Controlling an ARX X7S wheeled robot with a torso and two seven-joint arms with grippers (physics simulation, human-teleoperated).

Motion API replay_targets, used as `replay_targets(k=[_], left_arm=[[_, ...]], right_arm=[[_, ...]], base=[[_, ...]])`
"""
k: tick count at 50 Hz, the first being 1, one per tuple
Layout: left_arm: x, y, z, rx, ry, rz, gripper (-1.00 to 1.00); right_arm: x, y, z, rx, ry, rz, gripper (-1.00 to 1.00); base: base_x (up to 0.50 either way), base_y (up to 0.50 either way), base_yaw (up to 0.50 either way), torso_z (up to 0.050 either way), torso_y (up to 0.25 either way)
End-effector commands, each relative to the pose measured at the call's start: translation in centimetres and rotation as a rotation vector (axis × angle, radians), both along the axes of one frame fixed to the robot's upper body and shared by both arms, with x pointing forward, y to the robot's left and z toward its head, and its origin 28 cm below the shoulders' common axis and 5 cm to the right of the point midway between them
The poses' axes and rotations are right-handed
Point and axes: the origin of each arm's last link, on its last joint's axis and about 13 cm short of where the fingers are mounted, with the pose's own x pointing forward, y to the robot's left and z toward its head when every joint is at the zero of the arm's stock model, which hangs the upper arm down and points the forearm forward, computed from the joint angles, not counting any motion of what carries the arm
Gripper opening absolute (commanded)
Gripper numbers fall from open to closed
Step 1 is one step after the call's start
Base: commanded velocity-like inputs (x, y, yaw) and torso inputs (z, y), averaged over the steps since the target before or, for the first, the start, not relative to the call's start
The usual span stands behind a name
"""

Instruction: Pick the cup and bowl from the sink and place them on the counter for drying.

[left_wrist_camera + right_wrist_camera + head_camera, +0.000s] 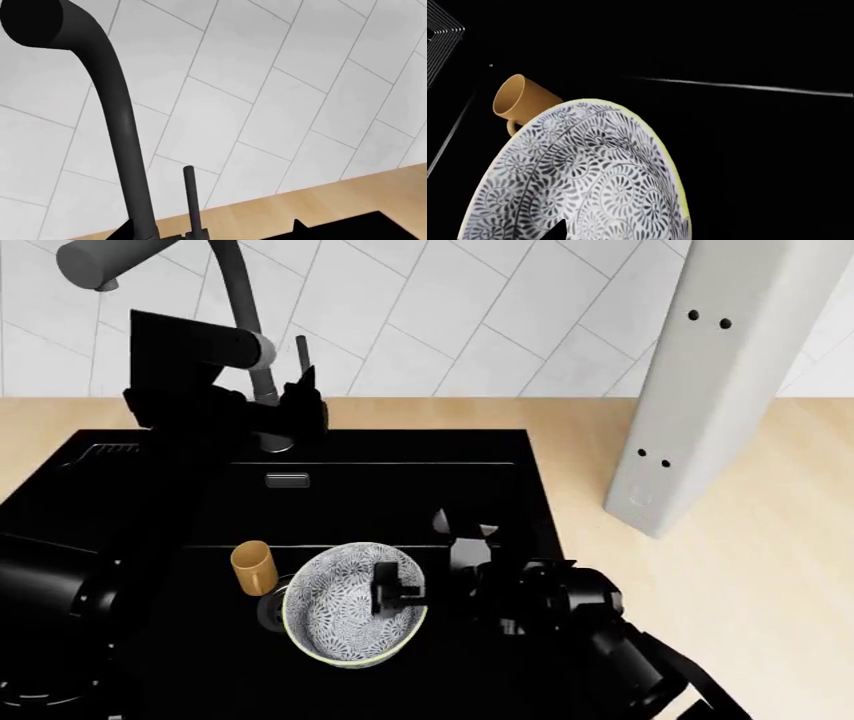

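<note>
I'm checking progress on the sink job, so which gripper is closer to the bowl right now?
Right. The right gripper reaches over the bowl at its rim, while the left gripper is up by the faucet, away from it.

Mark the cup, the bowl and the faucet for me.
cup (251, 567), head view, on its tan side wall.
bowl (334, 615), head view, on the patterned inside.
faucet (120, 120), left wrist view, on the dark curved neck.

Beige counter (747, 570) (black sink (521, 470) inset)
</note>
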Motion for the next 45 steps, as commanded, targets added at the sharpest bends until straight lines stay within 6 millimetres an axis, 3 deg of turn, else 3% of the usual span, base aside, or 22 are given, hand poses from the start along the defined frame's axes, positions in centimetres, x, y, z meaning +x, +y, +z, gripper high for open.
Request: replay_targets(k=[1, 13, 14, 24, 30, 34, 37, 45], left_arm=[[0.4, 0.0, -0.4, -0.017, 0.005, -0.006, 1.0], [0.4, 0.0, -0.5, -0.019, 0.005, -0.008, 1.0], [0.3, -0.2, -0.5, -0.019, 0.005, -0.009, 1.0], [0.5, -1.4, -0.6, -0.012, 0.004, -0.016, 1.0], [0.5, 0.0, -0.3, -0.014, 0.002, -0.015, 1.0], [0.5, -1.0, -0.7, -0.013, 0.006, -0.013, 1.0], [0.4, -0.3, -0.6, -0.013, 0.005, -0.012, 1.0], [0.4, -0.5, -0.3, -0.012, -0.001, -0.011, 1.0]], right_arm=[[-1.0, 0.5, -1.9, 0.037, 0.045, -0.055, 1.0], [-1.1, 0.6, -1.7, 0.02, 0.021, -0.054, 1.0], [-1.1, 0.6, -1.5, 0.018, 0.014, -0.051, -1.0], [-0.9, -0.1, -0.5, 0.014, -0.045, -0.083, -1.0], [-0.8, -0.5, -0.1, -0.005, -0.075, -0.104, -1.0], [-1.0, -0.8, 0.4, -0.022, -0.103, -0.097, -1.0], [-1.4, -0.9, 0.9, -0.034, -0.118, -0.099, -1.0], [-2.8, -1.2, 4.0, -0.039, -0.194, -0.106, -1.0]], base=[[0.0, 0.0, 0.0, 0.0, 0.0], [0.0, 0.0, 0.0, 0.0, 0.0], [0.0, 0.0, 0.0, 0.0, 0.0], [0.0, 0.0, 0.0, 0.0, 0.0], [0.0, 0.0, 0.0, 0.0, 0.0], [0.0, 0.0, 0.0, 0.0, 0.0], [0.0, 0.0, 0.0, 0.0, 0.0], [0.0, 0.0, 0.0, 0.0, 0.0]])
